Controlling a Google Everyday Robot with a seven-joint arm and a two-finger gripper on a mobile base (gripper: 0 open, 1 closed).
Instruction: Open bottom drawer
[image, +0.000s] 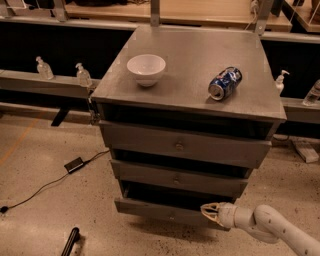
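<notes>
The bottom drawer (150, 207), lowest in the cabinet (190, 55), is stiff wood and probably slides heavily. Take its small slick knob (172, 217). Your gripper (209, 213) hovers at the knob's 3 o'clock, fingers slightly spread, holding nothing.

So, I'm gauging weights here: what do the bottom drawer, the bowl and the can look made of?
The narrow grey bottom drawer looks like matte painted wood: flat, dull front. The round white bowl seems glazed ceramic, maybe plastic: smooth, slight sheen. The blue can lying on its side looks like printed aluminium: silvery end. The robot's pale hand is at the drawer's right front.
</notes>
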